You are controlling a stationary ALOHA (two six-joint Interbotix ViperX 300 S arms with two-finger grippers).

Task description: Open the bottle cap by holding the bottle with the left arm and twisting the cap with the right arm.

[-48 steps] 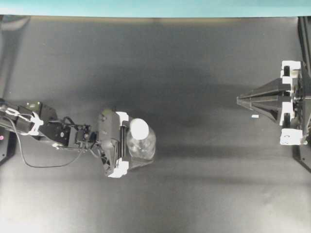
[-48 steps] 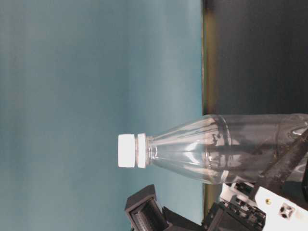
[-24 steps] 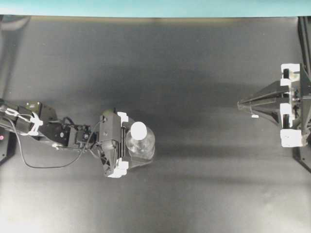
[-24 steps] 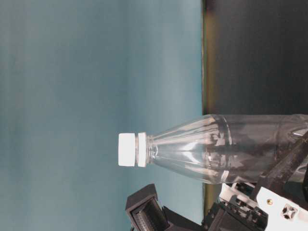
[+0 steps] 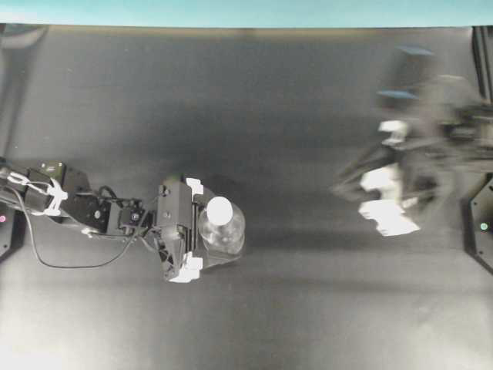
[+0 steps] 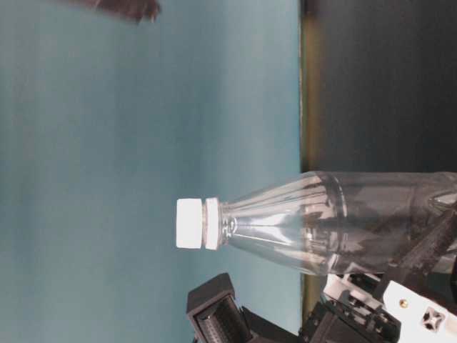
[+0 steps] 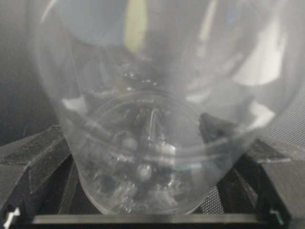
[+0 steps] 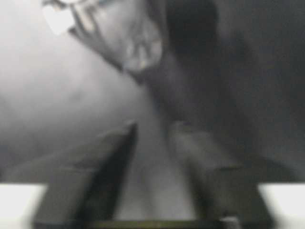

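Clear bottle (image 5: 223, 231) clamped in left tool (image 5: 206, 229), blurred right tool (image 5: 347, 181) well apart, fingers slightly parted

The bottle (image 5: 223, 229), clear plastic with rounded shoulders, stands upright on the dark bench (image 5: 277, 116), left of centre and nearer the front edge than the back. The bottle cap (image 5: 220, 206), small, round and white, sits on its narrow neck, much narrower than the body.

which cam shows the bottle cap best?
Table-level: the bottle cap shows sharp in side profile against the teal wall. Overhead shows only its round top. In the left wrist view it cannot be made out; the right wrist view is motion-blurred.
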